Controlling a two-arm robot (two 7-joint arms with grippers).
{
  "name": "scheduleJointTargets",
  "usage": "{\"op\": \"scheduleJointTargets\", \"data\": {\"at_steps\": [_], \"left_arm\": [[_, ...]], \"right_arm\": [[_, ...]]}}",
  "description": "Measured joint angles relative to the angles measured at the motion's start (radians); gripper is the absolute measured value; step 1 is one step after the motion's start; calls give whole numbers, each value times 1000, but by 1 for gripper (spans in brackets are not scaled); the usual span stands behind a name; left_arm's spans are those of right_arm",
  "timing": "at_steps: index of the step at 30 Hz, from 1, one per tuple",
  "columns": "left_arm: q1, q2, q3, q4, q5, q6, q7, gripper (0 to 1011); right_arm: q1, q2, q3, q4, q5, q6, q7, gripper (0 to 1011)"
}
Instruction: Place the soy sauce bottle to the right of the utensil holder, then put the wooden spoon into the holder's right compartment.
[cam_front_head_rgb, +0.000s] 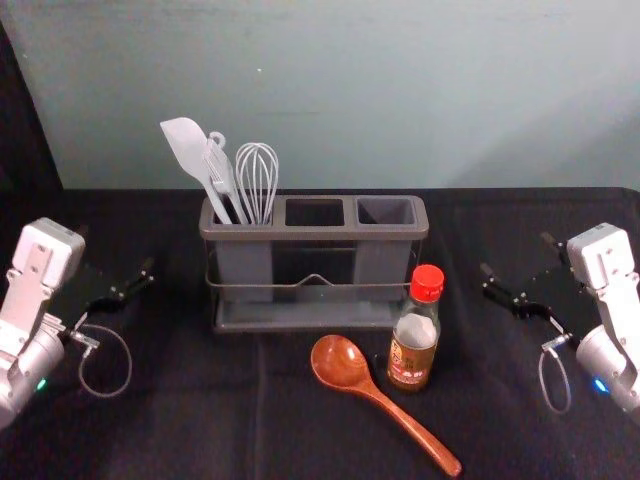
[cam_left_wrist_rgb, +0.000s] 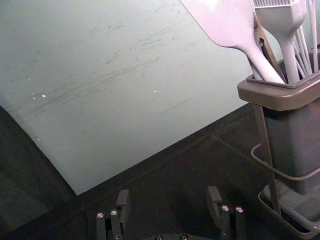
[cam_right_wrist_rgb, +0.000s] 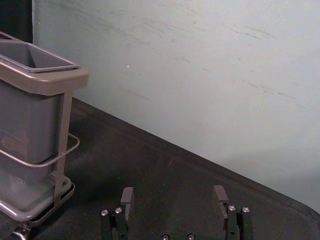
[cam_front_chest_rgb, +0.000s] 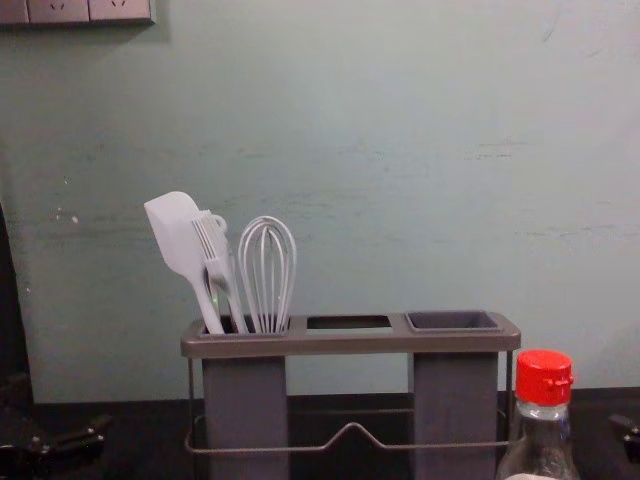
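The left gripper (cam_front_head_rgb: 117, 252) is open and holds nothing, left of the utensil holder (cam_front_head_rgb: 315, 233); in its wrist view the left gripper (cam_left_wrist_rgb: 169, 196) has its fingers wide apart. On the other side, the right gripper (cam_front_head_rgb: 516, 254) is also open and empty, right of the holder and bottle; its wrist view shows the right gripper (cam_right_wrist_rgb: 173, 193) with nothing between its fingers. The soy sauce bottle (cam_front_head_rgb: 414, 335), red-capped, stands upright before the holder's right end. Left of it lies the wooden spoon (cam_front_head_rgb: 345, 365), handle towards the front right. The holder's right compartment (cam_front_head_rgb: 386, 211) is empty.
A white spatula (cam_front_head_rgb: 187, 150), a brush and a whisk (cam_front_head_rgb: 257, 178) stand in the holder's left compartment. Behind the dark-covered table (cam_front_head_rgb: 190, 430) rises a pale green wall (cam_front_chest_rgb: 380, 170). Dark cloth stretches between the holder and each gripper.
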Motion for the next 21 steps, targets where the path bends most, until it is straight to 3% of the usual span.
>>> {"op": "scheduleJointTargets", "data": {"at_steps": [21], "left_arm": [[0, 0, 0, 0, 0, 0, 0, 1011]], "right_arm": [[0, 0, 0, 0, 0, 0, 0, 1002]]}}
